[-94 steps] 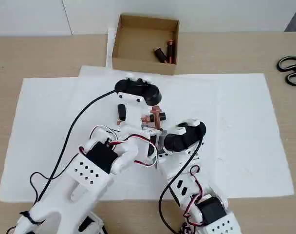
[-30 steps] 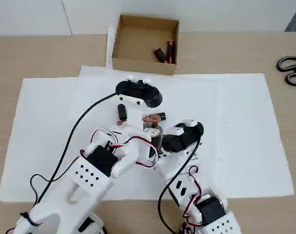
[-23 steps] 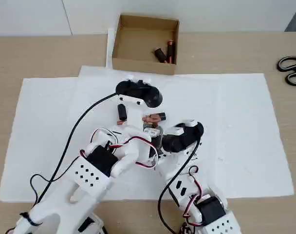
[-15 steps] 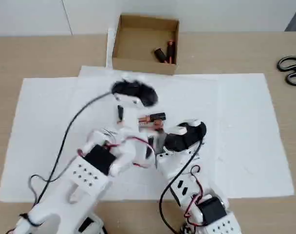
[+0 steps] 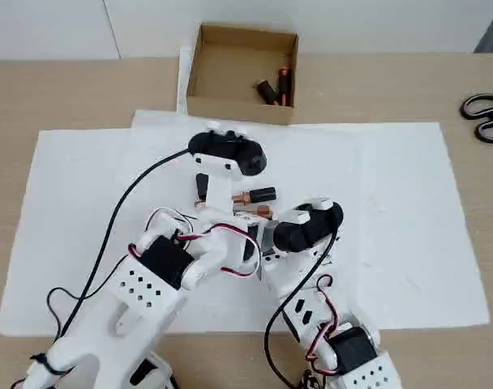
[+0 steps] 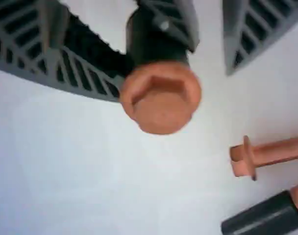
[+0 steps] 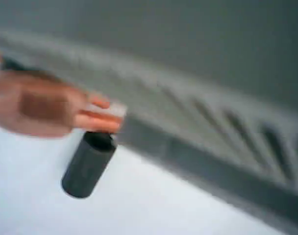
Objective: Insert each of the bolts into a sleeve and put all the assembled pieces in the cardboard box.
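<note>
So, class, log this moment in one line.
right gripper: shut on black cylindrical sleeve with copper bolt; second copper bolt: bare, nearby; cardboard box: pieces inside

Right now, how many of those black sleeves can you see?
5. Two sleeves lie in the cardboard box, side by side. One, with a bolt in it, sits in the right jaws. Two lie on the white paper. More may be hidden.

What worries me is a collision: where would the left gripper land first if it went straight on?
Likely on the white paper. The loose bolt and sleeve lie off to one side. Depth is unclear.
</note>
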